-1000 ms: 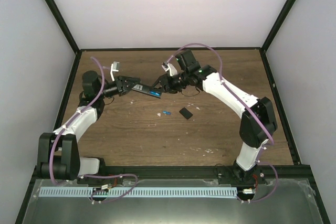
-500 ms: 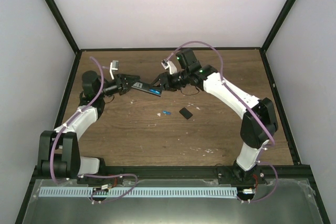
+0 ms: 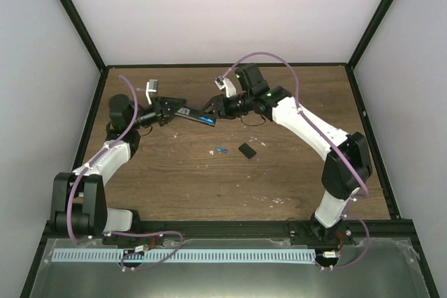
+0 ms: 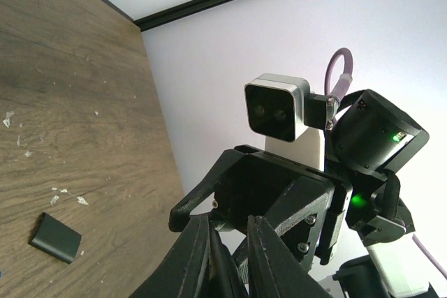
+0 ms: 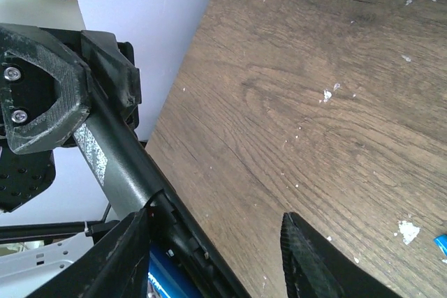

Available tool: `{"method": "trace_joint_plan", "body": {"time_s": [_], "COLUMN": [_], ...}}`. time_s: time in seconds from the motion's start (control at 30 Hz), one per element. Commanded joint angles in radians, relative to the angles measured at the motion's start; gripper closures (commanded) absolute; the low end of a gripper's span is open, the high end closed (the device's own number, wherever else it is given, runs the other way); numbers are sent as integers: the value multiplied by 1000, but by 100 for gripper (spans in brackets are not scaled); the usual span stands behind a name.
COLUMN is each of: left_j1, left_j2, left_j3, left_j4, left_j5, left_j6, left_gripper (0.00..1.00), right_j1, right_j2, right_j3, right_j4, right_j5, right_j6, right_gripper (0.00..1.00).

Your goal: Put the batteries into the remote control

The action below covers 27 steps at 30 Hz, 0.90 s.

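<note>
My left gripper point(image 3: 179, 112) is shut on one end of the remote control point(image 3: 197, 118), a slim black bar held above the table. One blue battery point(image 3: 204, 120) sits in its bay; it also shows in the right wrist view point(image 5: 162, 282). My right gripper point(image 3: 211, 109) is open at the remote's other end, one finger point(image 5: 126, 256) against the remote point(image 5: 115, 162), the other finger point(image 5: 314, 263) well apart. A second blue battery point(image 3: 222, 150) lies loose on the wooden table point(image 3: 293, 172), seen at the right wrist view's edge point(image 5: 441, 242). In the left wrist view my fingers point(image 4: 195, 256) clamp the remote point(image 4: 222, 273) edge-on.
The short black cover piece point(image 3: 246, 150) lies on the table just right of the loose battery, also in the left wrist view point(image 4: 56, 237). White specks are scattered on the wood. Black frame posts and pale walls enclose the table.
Both grippers and the remote have barely moved. The loose battery and the cover have not moved.
</note>
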Motion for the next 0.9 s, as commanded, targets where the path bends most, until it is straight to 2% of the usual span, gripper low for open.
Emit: {"method": "trace_joint_plan", "body": {"time_s": [0.0,0.33,0.87], "left_j1": [-4,-4,-4], "left_j2": [-4,-3,9], "left_j3": [26,-27,-28], "left_j4": [94,105,66], "left_j5": [-14,31,20], "left_j6": [-12,53,117], "left_gripper": [100,100,100], "right_j1": [19,-7,-8], "right_j2": [1,1,16], "right_j3": [17,55,63], "right_j4": [-62,-49,-13], "right_j5": [41,43,-9], "right_j6": [-15,35,84], "right_gripper": [56,48,41]}}
